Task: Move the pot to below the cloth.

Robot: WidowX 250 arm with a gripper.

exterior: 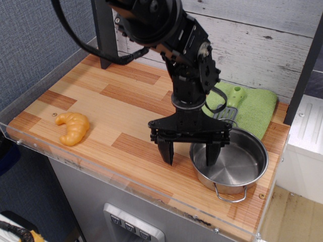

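Single view, observation.image. The gripper (190, 152) hangs over the near-right part of the table (91, 103) with its two fingers spread wide apart and the pot's left rim between them. One finger (167, 153) is outside the pot (229, 162), over bare wood to its left; the other stands at or just inside the pot's left rim. Whether either finger touches the steel cannot be told. The pot sits flat on the wood near the front-right corner, empty, one wire handle (229, 194) pointing toward the front edge. The cloth (253, 106) lies directly behind it against the back wall, its near edge just beside or slightly overlapped by the pot's far rim; a green-handled spatula (229, 104) rests on the cloth. A croissant (73, 127) lies well apart at the left. Judgement: the pot already appears to be below the cloth, so the placing step looks done and the release is in hand. Next move calls for a straight lift, fingers kept apart, so the inner finger clears the rim without dragging the pot sideways.
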